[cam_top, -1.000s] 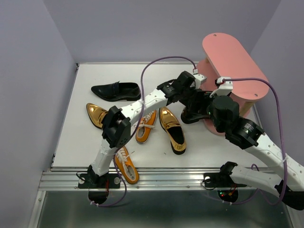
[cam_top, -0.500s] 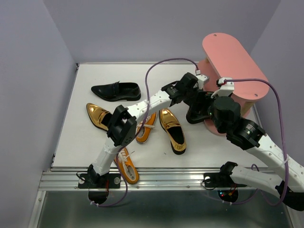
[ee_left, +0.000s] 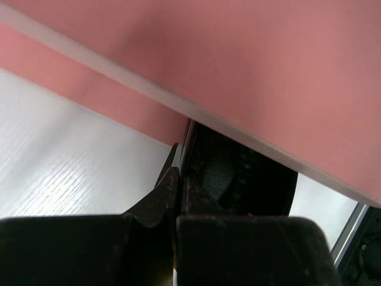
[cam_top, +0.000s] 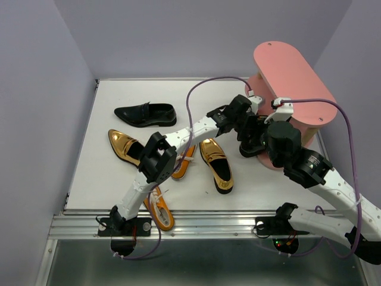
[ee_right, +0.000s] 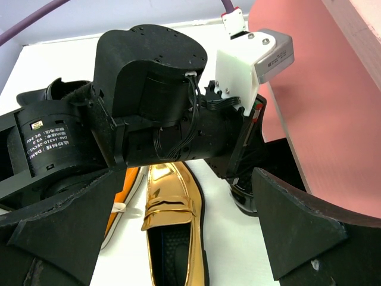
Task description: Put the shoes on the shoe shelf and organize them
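Black dress shoe [ee_left: 238,179] under shoe shelf [ee_left: 250,65] board. Our left gripper [ee_left: 177,192] pinches its collar rim tight; right gripper [ee_right: 178,235] gapes, empty. We judge shoe stiff, light (gloss slippery) — rim grips best.

A dress shoe [ee_left: 238,179] sits under the shoe shelf [cam_top: 286,68], right of a loafer [cam_top: 215,164].

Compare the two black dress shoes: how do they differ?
The first black shoe lies free on the table, far left; the second black shoe is pinched by the left gripper. The first is fully in view; the second sits partly under the pink shelf. Both are glossy black.
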Tool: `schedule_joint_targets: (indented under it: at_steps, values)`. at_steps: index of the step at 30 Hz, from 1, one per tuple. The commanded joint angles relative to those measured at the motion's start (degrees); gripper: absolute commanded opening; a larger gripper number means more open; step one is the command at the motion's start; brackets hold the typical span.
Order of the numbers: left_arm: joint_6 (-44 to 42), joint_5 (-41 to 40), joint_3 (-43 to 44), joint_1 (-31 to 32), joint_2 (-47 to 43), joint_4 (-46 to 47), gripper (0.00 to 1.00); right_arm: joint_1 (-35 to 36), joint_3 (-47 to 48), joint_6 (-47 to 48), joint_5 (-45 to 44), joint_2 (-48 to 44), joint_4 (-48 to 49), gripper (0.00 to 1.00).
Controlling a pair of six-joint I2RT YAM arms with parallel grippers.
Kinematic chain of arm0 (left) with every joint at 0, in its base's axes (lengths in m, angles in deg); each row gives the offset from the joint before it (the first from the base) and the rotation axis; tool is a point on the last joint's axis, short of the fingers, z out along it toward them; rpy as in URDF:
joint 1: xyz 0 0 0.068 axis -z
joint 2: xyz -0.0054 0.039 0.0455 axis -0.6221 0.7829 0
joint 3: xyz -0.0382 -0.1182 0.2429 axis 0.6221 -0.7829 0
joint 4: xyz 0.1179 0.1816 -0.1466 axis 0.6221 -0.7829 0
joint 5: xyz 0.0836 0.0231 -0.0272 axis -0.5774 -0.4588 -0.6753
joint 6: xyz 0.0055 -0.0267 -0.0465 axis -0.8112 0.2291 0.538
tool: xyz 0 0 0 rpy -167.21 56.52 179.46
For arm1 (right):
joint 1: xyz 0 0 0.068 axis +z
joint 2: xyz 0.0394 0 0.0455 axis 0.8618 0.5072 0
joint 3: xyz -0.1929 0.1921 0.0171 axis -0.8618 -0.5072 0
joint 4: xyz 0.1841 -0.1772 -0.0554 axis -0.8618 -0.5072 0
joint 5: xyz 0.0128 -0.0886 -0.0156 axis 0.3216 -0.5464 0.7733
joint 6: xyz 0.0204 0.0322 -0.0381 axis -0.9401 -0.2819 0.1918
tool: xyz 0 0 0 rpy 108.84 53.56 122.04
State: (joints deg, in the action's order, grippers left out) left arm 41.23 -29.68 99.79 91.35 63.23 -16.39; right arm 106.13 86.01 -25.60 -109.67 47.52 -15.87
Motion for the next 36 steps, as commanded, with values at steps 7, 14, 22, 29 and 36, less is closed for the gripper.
schedule_joint_targets:
  at_steps: [7,14,22,29,36]
  values:
    - [4.2,3.5,1.3,0.6,-2.0,12.1,0.0,0.5,0.0,-1.1,-0.3,-1.0,0.2,1.0]
    - [4.9,5.3,2.2,0.9,0.1,12.2,0.0,0.5,0.0,-1.3,-0.4,-0.9,0.0,1.0]
    - [4.7,5.9,5.2,0.8,2.7,8.0,0.04,0.5,0.1,-1.4,-0.2,-0.3,0.0,1.0]
    - [5.0,5.2,5.0,0.8,1.8,6.5,0.69,0.5,-0.3,-1.7,0.0,-0.4,0.0,1.0]
    - [4.4,3.5,3.8,0.7,-1.6,4.7,0.76,0.5,-0.2,-1.6,0.0,-0.3,0.0,1.0]
